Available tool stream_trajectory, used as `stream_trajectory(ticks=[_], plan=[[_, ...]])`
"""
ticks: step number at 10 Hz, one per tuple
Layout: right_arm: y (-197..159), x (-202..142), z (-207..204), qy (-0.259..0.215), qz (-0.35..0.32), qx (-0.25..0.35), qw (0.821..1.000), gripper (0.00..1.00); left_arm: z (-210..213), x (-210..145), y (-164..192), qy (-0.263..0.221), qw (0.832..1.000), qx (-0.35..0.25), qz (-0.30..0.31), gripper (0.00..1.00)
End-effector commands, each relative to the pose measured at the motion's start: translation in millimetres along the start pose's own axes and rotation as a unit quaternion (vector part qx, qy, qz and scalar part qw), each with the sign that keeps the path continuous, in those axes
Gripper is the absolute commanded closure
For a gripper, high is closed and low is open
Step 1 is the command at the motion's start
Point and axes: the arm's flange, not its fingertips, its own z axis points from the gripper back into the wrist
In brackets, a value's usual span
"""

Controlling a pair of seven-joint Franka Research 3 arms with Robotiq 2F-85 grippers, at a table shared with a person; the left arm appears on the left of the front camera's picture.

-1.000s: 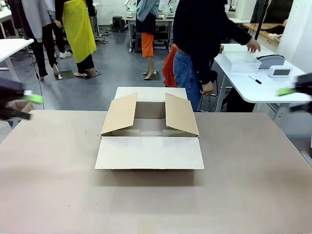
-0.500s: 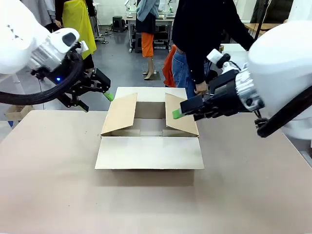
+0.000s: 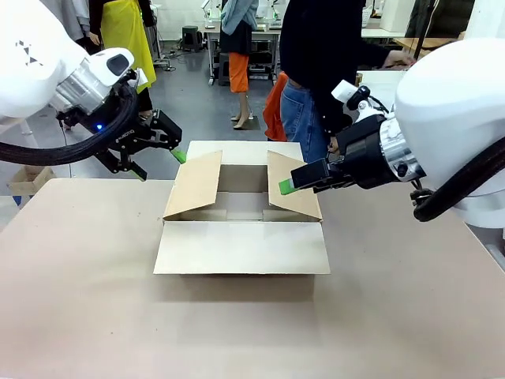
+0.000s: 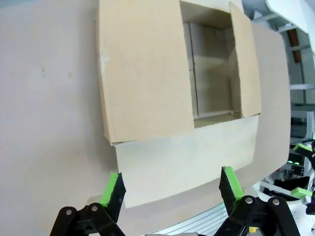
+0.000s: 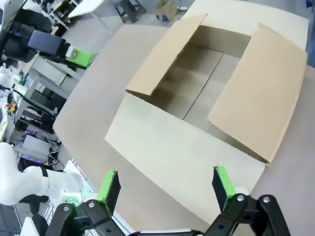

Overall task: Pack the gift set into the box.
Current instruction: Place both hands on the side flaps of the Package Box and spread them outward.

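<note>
**STATUS: BOX OPEN AND READY, GIFT SET NOT YET PACKED**

**Progress.** The box (image 3: 241, 246) sits at the middle of the bench (image 3: 410, 316) with all four flaps open. The near and far flaps lie flat. The two side flaps stand slanted. Both wrist views show bare cardboard on the floor of the box, so the packing step is judged not yet done. Fetching the gift set and lowering it in both remain.

**Arms.** The left fingers (image 4: 110, 189) are spread wide apart and hold nothing. In the front view they hover near the far left corner of the box, outside the left flap. The right fingers (image 5: 222, 184) are also spread and hold nothing. In the front view they hang over the right flap.

**Surroundings and obstructions.**
- A person (image 3: 316, 79) stands at the far side of the bench, behind the box's far right corner, with one arm stretched toward picture right.
- A smaller brown carton (image 3: 31, 178) sits off the bench at the left.
- The slanted side flaps narrow the opening. Judged risk: the gift set may catch on their edges during insertion.
</note>
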Motion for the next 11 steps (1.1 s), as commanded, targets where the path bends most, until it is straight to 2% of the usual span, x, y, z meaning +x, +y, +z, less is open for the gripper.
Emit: stream_trajectory(ticks=[1, 3, 5, 6, 9, 11], plan=[[3.1, -1.7, -2.3, 0.001, -0.011, -0.002, 1.0, 0.0, -3.1, 3.1, 4.4, 0.002, 1.0, 0.003, 0.005, 0.0], [3.1, -1.7, -2.3, 0.001, -0.011, -0.002, 1.0, 0.0, -16.5, 16.9, -44.4, 0.017, 0.996, 0.072, -0.055, 0.0], [3.1, -1.7, -2.3, 0.001, -0.011, -0.002, 1.0, 0.0, -45.0, 45.0, -93.9, 0.018, 0.989, 0.135, -0.057, 0.0], [3.1, -1.7, -2.3, 0.001, -0.011, -0.002, 1.0, 0.0, -64.0, 56.1, -110.6, 0.023, 0.988, 0.144, -0.054, 0.0], [3.1, -1.7, -2.3, 0.001, -0.011, -0.002, 1.0, 0.0, -123.7, 82.4, -135.7, 0.057, 0.981, 0.183, -0.042, 0.0], [3.1, -1.7, -2.3, 0.001, -0.011, -0.002, 1.0, 0.0, -152.8, 94.0, -146.0, 0.051, 0.971, 0.231, -0.019, 0.0]])
